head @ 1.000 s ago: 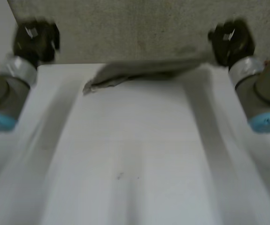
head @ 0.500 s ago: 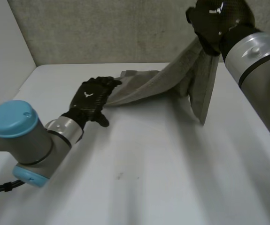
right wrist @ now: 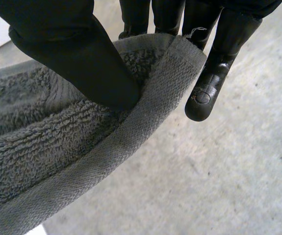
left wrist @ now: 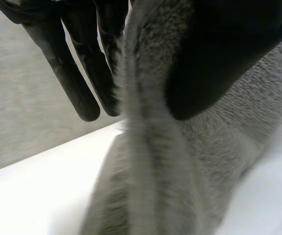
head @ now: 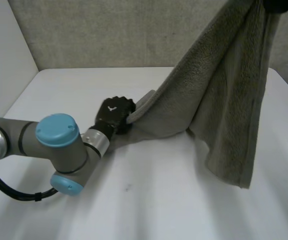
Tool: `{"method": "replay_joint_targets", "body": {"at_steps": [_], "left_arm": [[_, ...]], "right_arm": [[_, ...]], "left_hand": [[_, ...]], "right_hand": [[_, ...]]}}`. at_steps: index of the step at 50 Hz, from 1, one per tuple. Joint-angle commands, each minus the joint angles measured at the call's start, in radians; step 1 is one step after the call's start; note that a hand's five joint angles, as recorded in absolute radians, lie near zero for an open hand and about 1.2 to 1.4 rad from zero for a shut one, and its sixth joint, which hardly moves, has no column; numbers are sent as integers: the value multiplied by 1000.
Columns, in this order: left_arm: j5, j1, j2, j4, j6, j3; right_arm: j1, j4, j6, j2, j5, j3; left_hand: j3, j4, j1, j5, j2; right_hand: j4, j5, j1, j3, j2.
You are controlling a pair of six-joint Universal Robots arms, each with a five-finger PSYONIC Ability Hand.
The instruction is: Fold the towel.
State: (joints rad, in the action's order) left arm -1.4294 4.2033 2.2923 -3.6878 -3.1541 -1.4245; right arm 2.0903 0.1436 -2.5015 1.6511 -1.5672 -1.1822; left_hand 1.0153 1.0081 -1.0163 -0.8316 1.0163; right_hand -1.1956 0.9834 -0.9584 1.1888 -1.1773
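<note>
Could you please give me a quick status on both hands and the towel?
Left hand shut on towel edge, down at the table. Right hand pinching its hem, up high. Towel drapes between them. Nothing in the way.

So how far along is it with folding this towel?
Early. Grasping looks done: the left hand pinches one towel edge low by the table, the right hand pinches a hemmed edge held high. In hand: the towel hangs stretched between them, one part dangling. Left: no fold is made yet; it must be laid over and flattened.
</note>
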Motion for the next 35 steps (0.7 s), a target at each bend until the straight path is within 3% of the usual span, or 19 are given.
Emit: {"method": "replay_joint_targets", "body": {"at_steps": [1, 5, 7, 10, 12, 13, 15, 18, 20, 21, 23, 26, 28, 35], "left_arm": [[-80, 160, -247, 31, -108, -135], [-51, 221, -389, 45, -216, -218], [21, 235, -515, 83, -308, -279], [67, 242, -582, 126, -340, -301], [141, 254, -690, 263, -391, -318], [141, 254, -691, 264, -391, -318], [182, 280, -728, 478, -447, -317], [191, 302, -731, 597, -495, -312], [193, 334, -720, 791, -634, -307], [193, 334, -720, 792, -635, -307], [182, 357, -705, 912, -795, -315], [187, 368, -679, 945, -853, -318], [182, 379, -578, 941, -925, -297], [162, 348, -373, 859, -923, -68]], "right_arm": [[-87, 45, 58, -51, 1, -83], [-121, 56, 92, -109, 6, -125], [-124, 63, 107, -158, 7, -172], [-121, 73, 110, -177, 9, -192], [-118, 102, 125, -214, 10, -227], [-118, 102, 125, -214, 10, -228], [-116, 155, 160, -258, 12, -264], [-116, 188, 188, -281, 12, -283], [-116, 255, 260, -327, 12, -318], [-116, 255, 260, -327, 12, -318], [-116, 315, 337, -381, 4, -346], [-116, 333, 362, -412, 3, -343], [-115, 324, 385, -462, 4, -305], [-115, 209, 340, -568, -4, -22]], "left_hand": [[381, 388, -380, -390, 380], [381, 388, -380, -390, 380], [381, 388, -380, -390, 380], [381, 388, -380, -390, 380], [381, 388, -380, -390, 380], [381, 388, -380, -390, 380], [381, 388, -380, -390, 380], [381, 388, -380, -390, 380], [381, 388, -380, -390, 380], [381, 388, -380, -390, 380], [381, 388, -380, -390, 380], [381, 388, -380, -390, 380], [381, 388, -380, -390, 380], [381, 388, -380, -390, 380]], "right_hand": [[-201, 238, -438, 207, -219], [-201, 238, -438, 207, -219], [-201, 238, -438, 207, -219], [-201, 238, -438, 207, -219], [-201, 238, -438, 207, -219], [-201, 238, -438, 207, -219], [-201, 238, -438, 207, -219], [-201, 238, -438, 207, -219], [-201, 238, -438, 207, -219], [-201, 238, -438, 207, -219], [-201, 238, -438, 207, -219], [-201, 238, -438, 207, -219], [-201, 238, -438, 207, -219], [-201, 238, -438, 207, -219]]}}
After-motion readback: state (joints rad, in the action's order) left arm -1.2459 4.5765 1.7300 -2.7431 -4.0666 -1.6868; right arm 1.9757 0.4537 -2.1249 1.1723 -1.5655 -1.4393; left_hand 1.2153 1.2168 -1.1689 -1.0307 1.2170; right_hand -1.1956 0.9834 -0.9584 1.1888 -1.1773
